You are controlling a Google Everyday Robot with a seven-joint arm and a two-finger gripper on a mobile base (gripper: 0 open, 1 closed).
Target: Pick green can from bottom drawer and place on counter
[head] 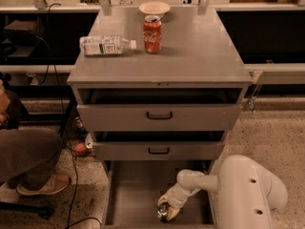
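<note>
Sitting person: far left edge, a trouser leg and a tan shoe on the floor beside the cabinet.
Water bottle: lying on its side on the left part of the bench, cap pointing at the red can.
Red can: upright on the bench, just right of the bottle's cap.
Bowl: pale, at the bench's back edge, behind the red can.
Upper two drawers: each pulled out a little, with black handles.
Bottom drawer: pulled out, grey floor showing.
Green can: on the drawer floor near the front, right of the middle, silver top catching light.
Gripper: low inside the bottom drawer, pale fingers closing on either side of the green can.
Arm: white and bulky at lower right, reaching leftward into the drawer.
</note>
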